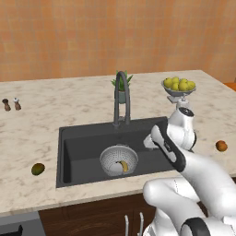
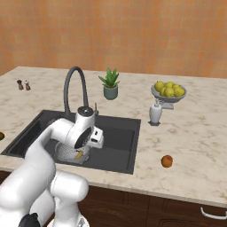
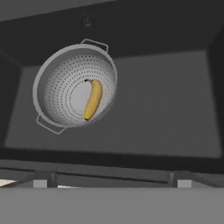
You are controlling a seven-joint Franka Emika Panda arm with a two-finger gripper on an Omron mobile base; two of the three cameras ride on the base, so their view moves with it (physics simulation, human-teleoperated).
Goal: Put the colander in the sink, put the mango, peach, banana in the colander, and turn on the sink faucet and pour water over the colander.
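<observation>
- Colander (image 3: 75, 87) sits upright on the floor of the sink (image 1: 83, 143), toward the front-middle of the basin, with its two loop handles on opposite sides of the rim.
- Banana (image 3: 93, 99) lies inside the colander on the perforated wall, one end down near the bowl's bottom; I see no other fruit in it.
- My gripper (image 3: 111, 181) hangs above the sink, released, jaws spread wide with nothing between them; the colander is below it and off to one side, not touching.
- My hand and forearm stand over the basin beside the colander in both base views.
- Small dark round fitting is set in the sink's back wall beyond the colander, apart from it.
- Sink faucet (image 1: 122, 99) stands at the back rim of the basin, its arched spout curving forward over the sink. I see no stream from it.
- Mango (image 1: 38, 169) rests on the counter (image 1: 41, 124) to the left of the sink, near the front edge, well apart from the basin.
- Peach (image 2: 166, 161) rests on the counter to the right of the sink, also apart from it.
- White soap dispenser (image 2: 155, 113) stands just past the sink's right rear corner.
- Potted plant (image 2: 110, 84) stands behind the faucet.
- Pedestal bowl of yellow-green fruit (image 2: 168, 91) stands further back on the right.
- Two small shakers (image 1: 11, 104) stand far back on the left.
</observation>
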